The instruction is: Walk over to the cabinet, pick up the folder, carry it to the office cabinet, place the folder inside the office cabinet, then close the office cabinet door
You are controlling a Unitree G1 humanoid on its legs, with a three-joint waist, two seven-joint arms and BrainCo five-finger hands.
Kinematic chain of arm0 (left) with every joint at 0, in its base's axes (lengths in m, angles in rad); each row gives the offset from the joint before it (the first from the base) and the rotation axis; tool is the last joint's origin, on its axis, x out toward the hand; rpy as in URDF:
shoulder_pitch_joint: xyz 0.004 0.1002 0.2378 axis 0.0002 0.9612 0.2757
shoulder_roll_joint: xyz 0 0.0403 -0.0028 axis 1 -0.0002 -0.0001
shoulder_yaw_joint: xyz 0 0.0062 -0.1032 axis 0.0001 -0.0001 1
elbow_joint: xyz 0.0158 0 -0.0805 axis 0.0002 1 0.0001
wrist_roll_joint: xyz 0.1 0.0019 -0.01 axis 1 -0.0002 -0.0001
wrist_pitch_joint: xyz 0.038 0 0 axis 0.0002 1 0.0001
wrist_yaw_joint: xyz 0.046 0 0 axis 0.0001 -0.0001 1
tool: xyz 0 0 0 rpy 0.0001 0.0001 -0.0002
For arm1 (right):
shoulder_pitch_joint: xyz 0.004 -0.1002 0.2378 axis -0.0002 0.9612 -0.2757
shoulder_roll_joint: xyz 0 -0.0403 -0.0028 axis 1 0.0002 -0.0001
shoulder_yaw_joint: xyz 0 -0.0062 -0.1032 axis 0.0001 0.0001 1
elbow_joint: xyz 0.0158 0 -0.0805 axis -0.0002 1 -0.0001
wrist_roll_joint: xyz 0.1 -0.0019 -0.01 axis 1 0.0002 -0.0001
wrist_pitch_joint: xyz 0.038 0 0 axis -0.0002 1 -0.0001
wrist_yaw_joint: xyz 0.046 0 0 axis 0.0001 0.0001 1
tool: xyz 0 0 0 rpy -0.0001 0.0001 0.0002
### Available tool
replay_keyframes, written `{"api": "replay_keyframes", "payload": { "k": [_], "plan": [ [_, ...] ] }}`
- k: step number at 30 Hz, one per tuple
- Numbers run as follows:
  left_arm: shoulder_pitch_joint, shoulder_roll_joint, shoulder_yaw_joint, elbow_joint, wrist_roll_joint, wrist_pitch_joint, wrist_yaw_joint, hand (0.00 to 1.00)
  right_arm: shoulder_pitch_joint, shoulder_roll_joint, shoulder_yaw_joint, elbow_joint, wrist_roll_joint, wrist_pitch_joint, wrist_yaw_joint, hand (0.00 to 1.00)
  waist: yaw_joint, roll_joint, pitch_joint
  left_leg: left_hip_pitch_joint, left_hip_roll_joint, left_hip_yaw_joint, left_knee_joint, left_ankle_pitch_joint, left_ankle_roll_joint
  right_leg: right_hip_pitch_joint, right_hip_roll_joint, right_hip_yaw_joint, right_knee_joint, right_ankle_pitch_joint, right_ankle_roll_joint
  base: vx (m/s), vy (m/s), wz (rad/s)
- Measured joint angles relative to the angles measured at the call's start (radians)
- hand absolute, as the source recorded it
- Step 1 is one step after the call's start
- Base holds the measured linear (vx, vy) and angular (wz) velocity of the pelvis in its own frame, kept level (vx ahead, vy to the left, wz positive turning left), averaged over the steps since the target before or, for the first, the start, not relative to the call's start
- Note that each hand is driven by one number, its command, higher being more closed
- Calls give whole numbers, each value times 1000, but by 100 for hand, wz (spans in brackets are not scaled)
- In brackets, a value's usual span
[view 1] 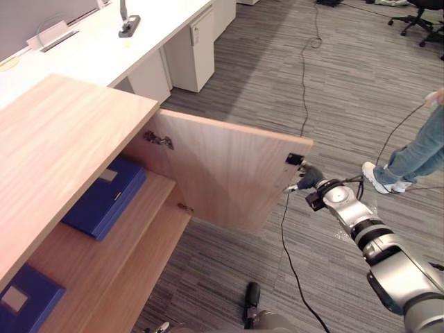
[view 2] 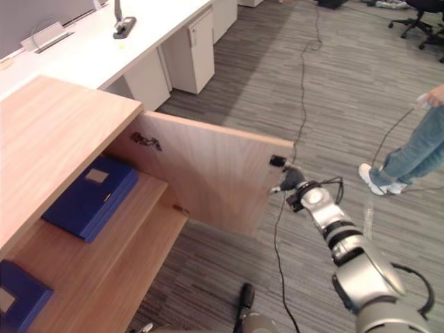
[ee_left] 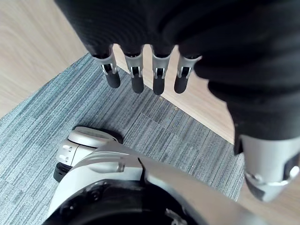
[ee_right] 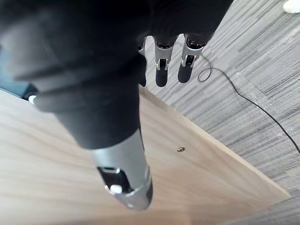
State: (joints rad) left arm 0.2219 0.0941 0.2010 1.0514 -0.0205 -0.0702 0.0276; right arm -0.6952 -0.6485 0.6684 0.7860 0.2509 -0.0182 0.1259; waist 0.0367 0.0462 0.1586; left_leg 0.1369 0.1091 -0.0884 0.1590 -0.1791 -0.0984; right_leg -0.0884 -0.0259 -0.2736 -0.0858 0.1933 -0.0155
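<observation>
Left robot hand (ee_left: pixel 158 82): hangs low over the grey carpet beside a wooden panel, fingers straight in a row, holding nothing.
Second folder (view 1: pixel 24 298): blue, flat on the upper shelf at the near left.
Folder (view 1: pixel 104 198): blue, flat on the upper shelf inside the cabinet (view 1: pixel 62 139), under its wooden top, touched by neither robot hand.
Door (view 1: pixel 222 173): wide open, swung out to the right over the carpet, with a small black fitting (view 1: pixel 294 159) at its top outer corner.
Right robot hand (view 1: pixel 307 180): at the door's free edge just below the black fitting, fingers straight and loose past the edge, thumb along the wood, gripping nothing.
Person (view 1: pixel 416 156): stands at the far right in jeans and white shoes.
Worktop (view 1: pixel 90 48): long and white beyond the cabinet, with a dark object (view 1: pixel 128 24) on it and a white drawer unit (view 1: pixel 191 52) beneath.
Chair (view 1: pixel 423 21): black, in the far right corner.
</observation>
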Motion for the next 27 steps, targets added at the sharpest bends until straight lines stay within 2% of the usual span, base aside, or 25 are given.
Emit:
{"api": "replay_keyframes", "payload": {
  "k": [4,5,9,11,13,16,19,21,24,27],
  "plan": [
    [1,6,49,0,28,-3,0,0,33,-97,216,-290,5,-6,157,0,-9,-9,-23,-17,1,0,24,16,-7,-3,5,3,0,-5,-7,78,7,-2],
    [6,11,69,1,29,-4,0,0,51,-116,266,-367,6,-10,202,0,-9,-23,-50,-34,1,2,23,26,-6,-19,5,2,0,-7,-9,39,-13,2],
    [8,18,127,2,34,-8,-3,0,61,-141,307,-560,43,-15,268,0,-3,-53,-74,-48,5,17,17,44,-10,-31,8,-7,1,0,-19,30,-19,7],
    [13,17,161,2,40,-8,-6,0,56,-155,298,-663,75,-39,285,0,7,-65,-96,-49,8,23,9,48,-8,-31,8,-18,1,0,-19,16,8,18],
    [24,19,210,2,55,-9,-7,0,41,-169,285,-772,121,-91,288,0,13,-85,-121,-47,10,26,-6,50,-6,-31,6,-30,0,0,-19,0,39,18],
    [38,27,271,2,55,-8,-6,0,42,-170,264,-852,130,-119,304,0,22,-119,-143,-46,10,34,-34,43,4,-37,0,-41,-5,8,-15,-47,70,18],
    [35,29,311,1,54,-8,-6,0,44,-180,275,-868,131,-120,330,0,24,-128,-141,-48,12,50,-52,-1,31,-46,3,-48,-6,10,-12,-70,98,14],
    [40,31,356,2,48,-7,-6,0,54,-190,324,-869,130,-117,351,0,49,-144,-136,-54,6,60,-53,-5,44,-52,-10,-45,-6,6,-6,-91,164,1],
    [42,30,425,12,18,-6,-7,0,64,-239,451,-853,111,-83,422,0,77,-161,-141,-59,-6,49,-66,8,48,-54,-18,-26,-4,36,-11,10,123,17],
    [46,23,461,20,-4,-3,-9,0,64,-275,468,-845,71,-53,463,0,103,-162,-137,-77,-8,35,-68,28,35,-65,-22,-35,1,40,-17,60,81,11]
  ]
}}
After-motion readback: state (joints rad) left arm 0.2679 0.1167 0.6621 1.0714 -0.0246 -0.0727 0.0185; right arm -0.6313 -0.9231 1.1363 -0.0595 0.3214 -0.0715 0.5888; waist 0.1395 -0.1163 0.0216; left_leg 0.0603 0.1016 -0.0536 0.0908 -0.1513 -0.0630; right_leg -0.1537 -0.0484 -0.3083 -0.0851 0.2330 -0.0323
